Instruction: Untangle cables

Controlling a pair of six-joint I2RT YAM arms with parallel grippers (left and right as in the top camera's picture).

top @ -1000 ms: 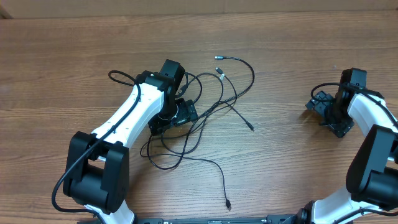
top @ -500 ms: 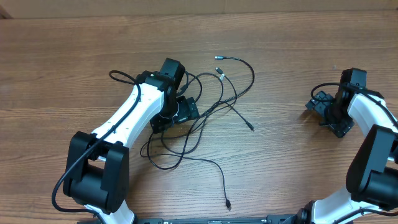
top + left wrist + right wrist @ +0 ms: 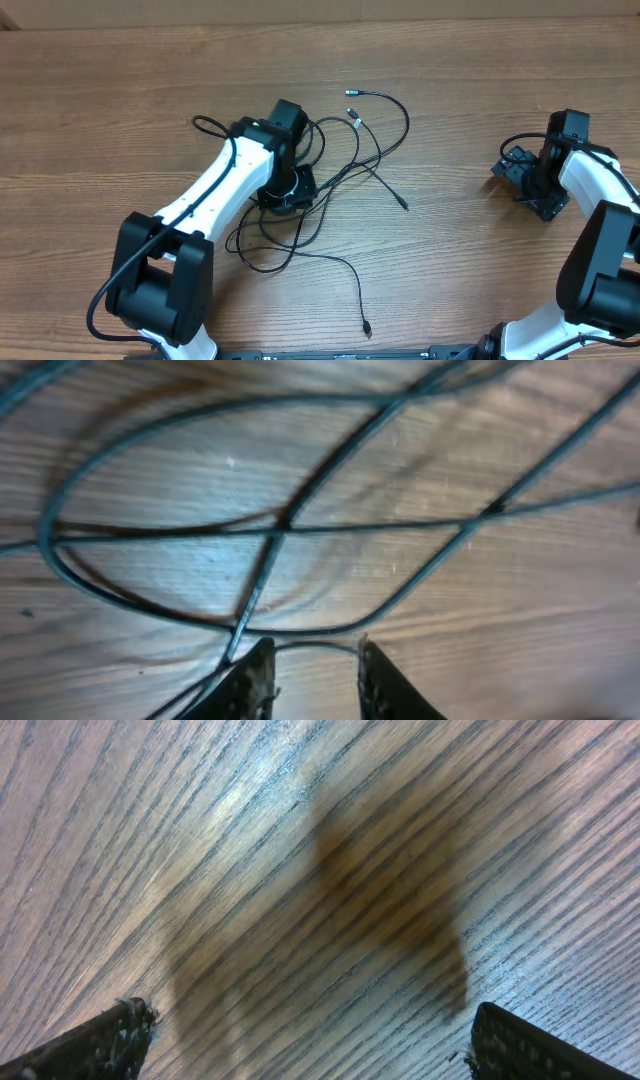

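Across the table [image 3: 90, 110], the cables [image 3: 345, 165] sprawl mid-surface. Your left gripper [image 3: 313, 678] hovers above the tangle's left part, while the right gripper [image 3: 310, 1025] hangs spread wide over bare wood, well off the tangle's right. The left jaws stand narrowed with a gap, one strand [image 3: 310, 646] curving across their tips and the tangle's crossed loops just ahead.

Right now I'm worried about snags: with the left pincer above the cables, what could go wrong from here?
The left pincer hovers above one of the cables close to where several cross, so a grab and lift may drag the whole tangle or tighten a knot. The right pincer is open over the table, so nothing pins the rest.
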